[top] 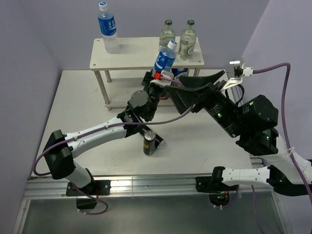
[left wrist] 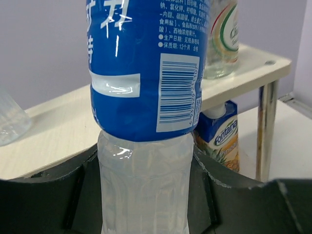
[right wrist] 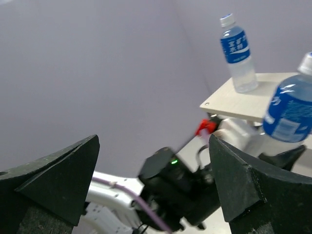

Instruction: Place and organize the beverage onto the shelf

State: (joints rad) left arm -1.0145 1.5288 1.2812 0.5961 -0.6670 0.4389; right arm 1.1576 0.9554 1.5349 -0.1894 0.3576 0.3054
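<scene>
Blue-labelled bottle (top: 165, 58): clear plastic, white cap; it was tilted, in front of the top board of the shelf (top: 136, 53).
Left gripper (left wrist: 146, 195): clenched on its clear lower body.
Right gripper (right wrist: 153, 161): jaws stood wide, empty.

white worktop (top: 204, 151). shelf (top: 141, 54) stands on it at 12 o'clock edge, two pale boards on thin legs. top board: blue-labelled water bottle (top: 108, 31) upright at 9 o'clock end; glass bottle (top: 167, 35) and second glass bottle (top: 188, 40), green caps, upright side by side at 3 o'clock end. carton (left wrist: 219, 134) under top board, base hidden. dark can (top: 149, 143) upright on worktop, just 6 o'clock of centre.
</scene>
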